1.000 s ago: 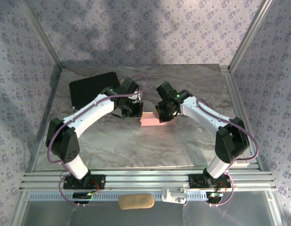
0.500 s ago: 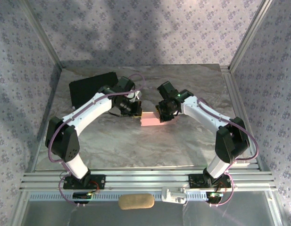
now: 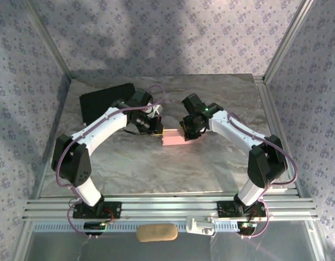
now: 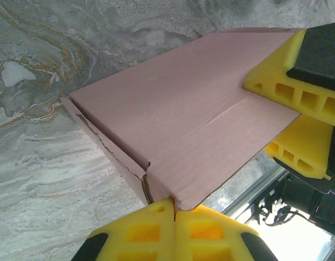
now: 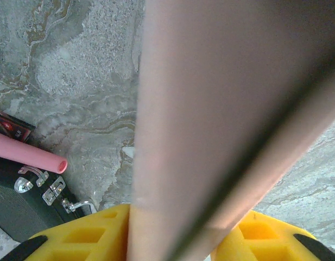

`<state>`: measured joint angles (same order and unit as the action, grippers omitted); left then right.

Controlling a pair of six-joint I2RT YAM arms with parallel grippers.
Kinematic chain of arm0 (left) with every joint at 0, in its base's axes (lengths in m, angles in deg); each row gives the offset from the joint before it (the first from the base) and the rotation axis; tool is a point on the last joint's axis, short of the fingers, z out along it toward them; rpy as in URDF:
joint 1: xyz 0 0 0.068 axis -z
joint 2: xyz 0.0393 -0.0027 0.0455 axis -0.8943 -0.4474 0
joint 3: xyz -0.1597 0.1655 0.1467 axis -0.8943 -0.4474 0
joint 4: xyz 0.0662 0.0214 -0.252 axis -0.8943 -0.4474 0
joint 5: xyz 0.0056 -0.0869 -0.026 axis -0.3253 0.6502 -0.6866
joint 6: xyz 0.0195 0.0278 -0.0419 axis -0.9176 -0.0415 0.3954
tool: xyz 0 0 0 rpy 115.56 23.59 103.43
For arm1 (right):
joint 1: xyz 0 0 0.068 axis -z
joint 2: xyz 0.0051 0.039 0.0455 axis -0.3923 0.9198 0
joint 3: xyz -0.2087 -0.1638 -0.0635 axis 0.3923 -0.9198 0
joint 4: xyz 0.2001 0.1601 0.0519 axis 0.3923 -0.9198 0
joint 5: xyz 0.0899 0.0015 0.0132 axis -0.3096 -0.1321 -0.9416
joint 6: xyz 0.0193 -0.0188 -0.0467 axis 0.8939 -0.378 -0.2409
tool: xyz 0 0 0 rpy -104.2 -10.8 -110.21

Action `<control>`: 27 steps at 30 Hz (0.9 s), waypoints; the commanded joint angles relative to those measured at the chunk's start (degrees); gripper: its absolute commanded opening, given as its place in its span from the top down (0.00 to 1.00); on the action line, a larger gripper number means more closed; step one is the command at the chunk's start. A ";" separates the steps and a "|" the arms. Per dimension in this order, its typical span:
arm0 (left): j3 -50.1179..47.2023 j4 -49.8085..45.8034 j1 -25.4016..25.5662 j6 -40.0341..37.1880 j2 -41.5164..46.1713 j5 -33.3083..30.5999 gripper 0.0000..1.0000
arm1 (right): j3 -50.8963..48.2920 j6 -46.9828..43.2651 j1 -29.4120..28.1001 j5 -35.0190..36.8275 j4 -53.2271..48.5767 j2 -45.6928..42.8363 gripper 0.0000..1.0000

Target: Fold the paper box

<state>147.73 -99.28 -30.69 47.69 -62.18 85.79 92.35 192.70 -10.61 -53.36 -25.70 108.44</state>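
Since 1 second ago the left arm's wrist has drawn a little toward the upper left of the top view, while the paper box (image 3: pixel 172 140) has stayed at mid-frame on the marbled table (image 3: pixel 210 168) and the right arm has hardly shifted. In that view the left gripper (image 3: pixel 159 131) meets the box's left end and the right gripper (image 3: pixel 184 134) its upper right end. The left wrist view shows the left gripper (image 4: pixel 174 217) at the bottom edge, its 2 yellow fingers (image 4: pixel 140 235) pressed together on the near corner of the pale pink box (image 4: pixel 172 114), where a side wall folds up. At the right edge the right gripper (image 4: pixel 259 115) clamps the far edge, 1 finger above and 1 below. In the right wrist view, the right gripper (image 5: pixel 172 235) pinches a pink panel (image 5: pixel 210 109) between its fingers, with a black case (image 5: pixel 20 217) at lower left.
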 commanded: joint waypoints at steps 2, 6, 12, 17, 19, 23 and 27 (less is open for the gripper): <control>1.21 -4.47 -0.78 -3.29 -0.28 -4.04 1.00 | 0.39 -0.90 0.24 -0.33 -2.66 1.68 0.61; 0.77 -4.82 -0.79 -4.32 -0.34 -5.08 1.00 | 0.52 -0.90 0.29 -0.26 -2.66 1.77 0.61; -0.53 -3.64 -0.79 -3.99 0.07 -5.70 1.00 | 0.62 -1.03 0.25 -0.26 -2.76 1.76 0.62; -1.56 -2.02 -0.49 -3.24 0.55 -5.71 1.00 | 0.49 -1.00 0.31 -0.43 -2.65 1.95 0.62; -1.95 -1.55 -0.50 -3.16 0.67 -5.83 1.00 | 0.39 -1.01 0.30 -0.43 -2.68 1.87 0.62; -3.66 0.28 -0.39 -3.00 1.27 -6.50 1.00 | 0.44 -0.90 0.35 -0.38 -2.66 1.70 0.62; -5.40 2.24 -0.05 -3.05 1.45 -7.26 1.00 | 0.61 -1.00 0.42 -0.47 -2.64 1.65 0.62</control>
<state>144.69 -96.37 -30.41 44.63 -60.41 84.43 92.48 192.65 -10.61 -53.56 -25.59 108.59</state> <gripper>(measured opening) 0.044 0.386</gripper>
